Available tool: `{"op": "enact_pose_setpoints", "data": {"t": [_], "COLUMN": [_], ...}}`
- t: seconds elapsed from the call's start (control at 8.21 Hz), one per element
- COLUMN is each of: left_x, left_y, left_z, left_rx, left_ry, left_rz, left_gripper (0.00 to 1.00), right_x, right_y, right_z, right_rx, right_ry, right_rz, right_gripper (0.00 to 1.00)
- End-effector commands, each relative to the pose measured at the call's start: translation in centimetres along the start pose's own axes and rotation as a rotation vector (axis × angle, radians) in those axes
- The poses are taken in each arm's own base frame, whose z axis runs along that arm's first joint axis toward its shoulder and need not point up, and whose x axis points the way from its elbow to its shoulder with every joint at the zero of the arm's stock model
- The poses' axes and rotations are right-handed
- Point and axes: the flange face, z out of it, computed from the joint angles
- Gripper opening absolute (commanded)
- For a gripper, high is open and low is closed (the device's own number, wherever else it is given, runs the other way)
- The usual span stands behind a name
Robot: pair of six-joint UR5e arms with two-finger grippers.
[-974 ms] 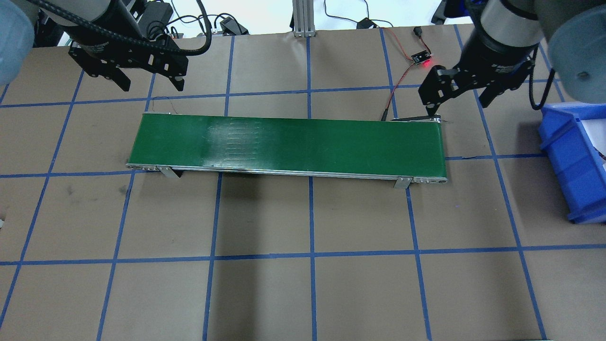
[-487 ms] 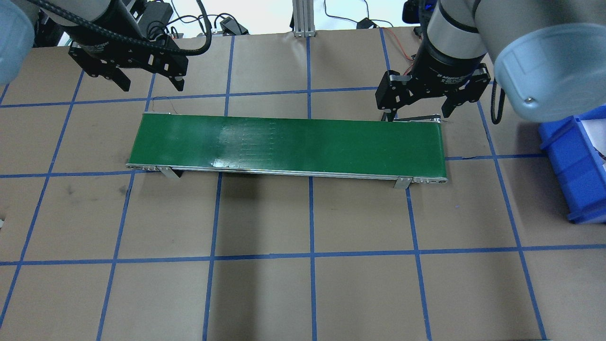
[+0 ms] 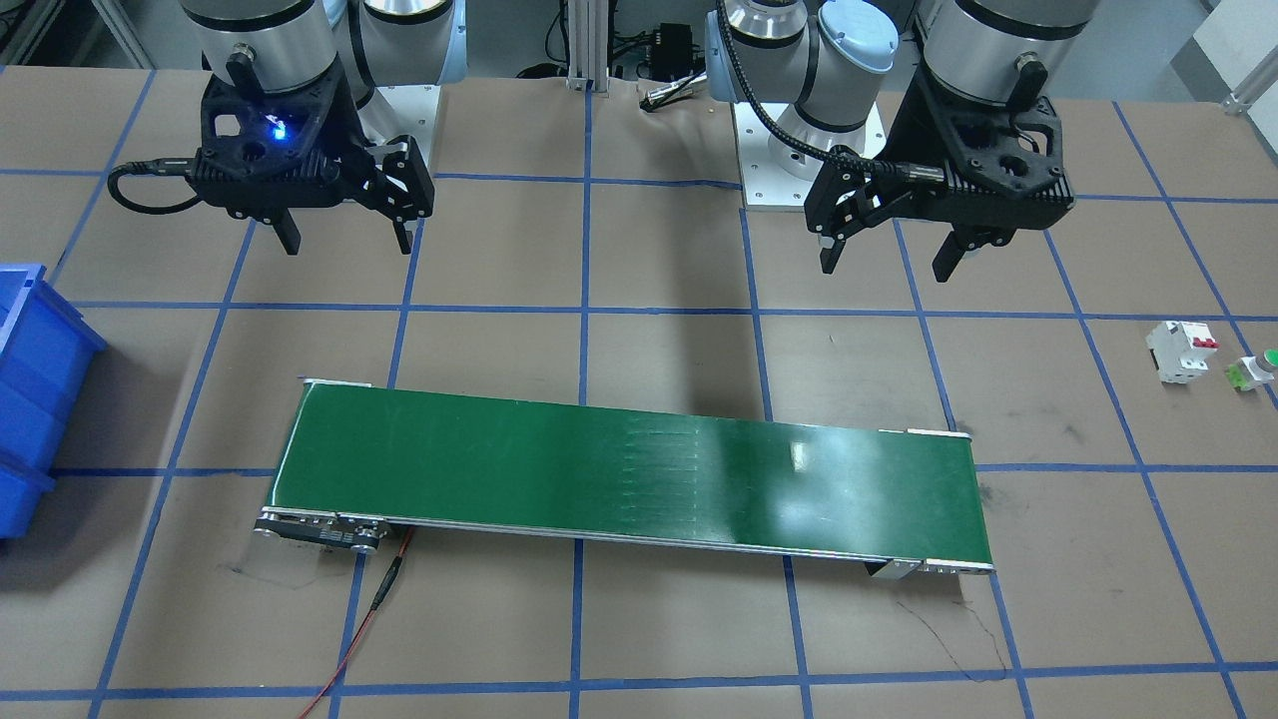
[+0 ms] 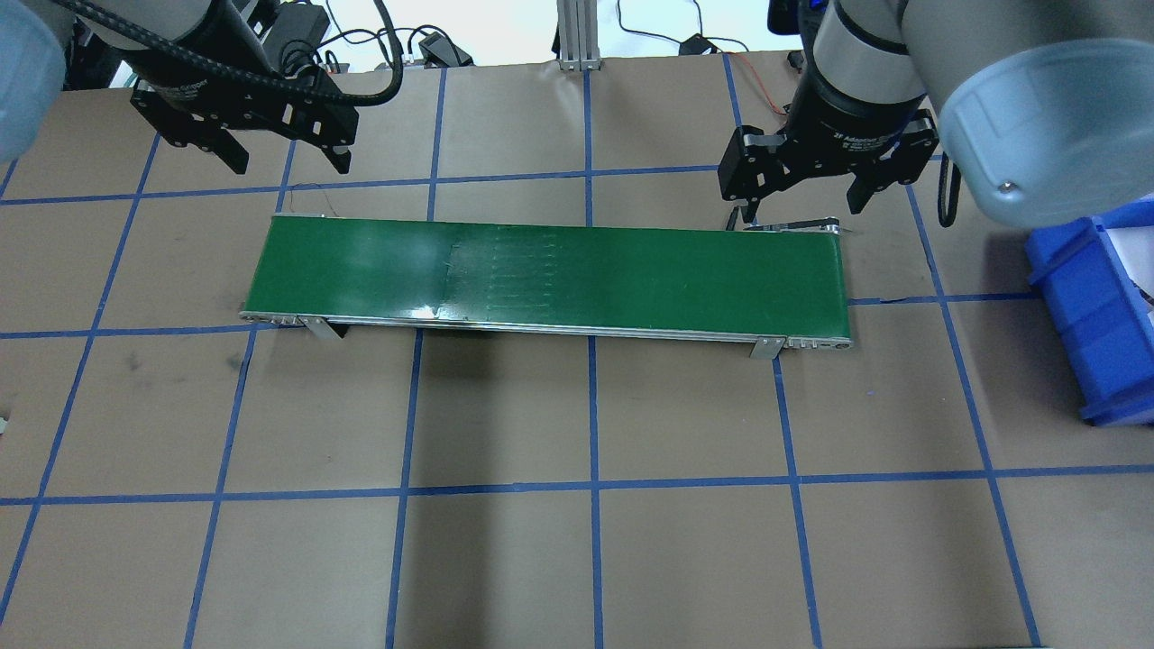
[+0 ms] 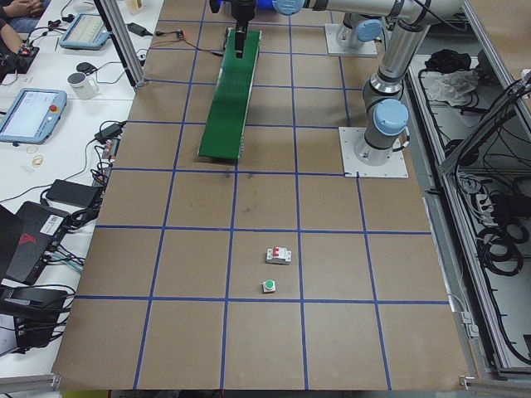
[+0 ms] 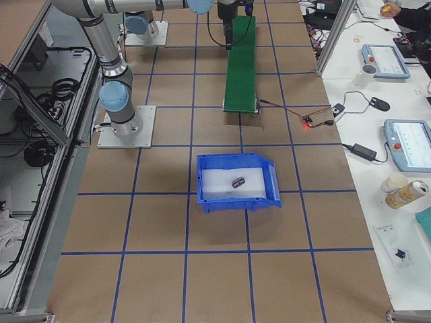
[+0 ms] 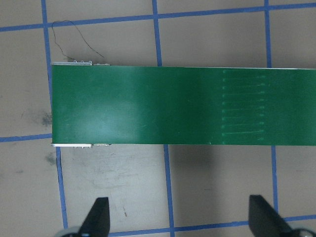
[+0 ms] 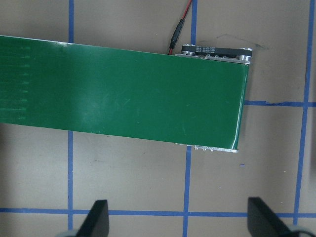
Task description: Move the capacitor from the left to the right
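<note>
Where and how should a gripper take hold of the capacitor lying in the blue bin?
Across its body, straight down from above: the capacitor lies mid-floor in the blue bin, whose walls block sideways approaches. Its axis is too small to tell.

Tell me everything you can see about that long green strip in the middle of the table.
It is a small conveyor: a long, glossy green belt stretched flat between silver side rails, standing on short metal feet on the brown table. A patch of faint ridged lines crosses its surface. At the end on the robot's right sit a black toothed drive belt and a red wire. Nothing lies on it.
</note>
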Motion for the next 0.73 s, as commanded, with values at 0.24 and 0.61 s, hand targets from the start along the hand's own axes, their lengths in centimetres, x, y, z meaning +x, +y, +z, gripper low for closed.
{"op": "enact_pose_setpoints", "data": {"t": [0.24,0.61], "left_x": [0.0,0.0], "left_y": [0.0,0.0], "left_z": [-0.01,-0.01], "left_rx": [0.001,0.001], "left_ry": [0.0,0.0], "left_rz": [0.0,0.0], "left_gripper": [1.0,1.0], "right_x": [0.29,0.24], "right_y": [-1.48,-1.52], "right_z": [-1.79,-1.7], "right_rx": [0.039,0.036], "right_ry": [0.009,0.005], "right_rz": [0.004,0.004], "right_gripper": [1.0,1.0]}}
